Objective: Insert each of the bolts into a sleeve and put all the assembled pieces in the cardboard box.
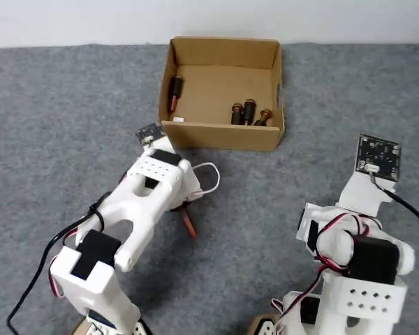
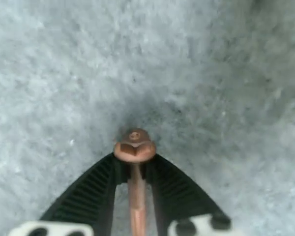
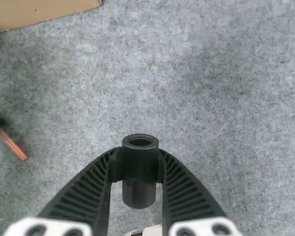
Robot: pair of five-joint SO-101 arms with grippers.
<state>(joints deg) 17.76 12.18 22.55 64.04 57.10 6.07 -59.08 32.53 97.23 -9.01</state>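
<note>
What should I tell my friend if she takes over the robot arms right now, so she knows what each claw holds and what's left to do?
The left gripper is shut on a copper bolt, head pointing away from the wrist, over the grey carpet in front of the cardboard box.
The right gripper is shut on a black sleeve, open hole facing away from the wrist.
Done: four pieces lie in the box, one by its left wall and three near its right wall. They look assembled.
Left to do: push this bolt into this sleeve, then put the pair in the box.
</note>
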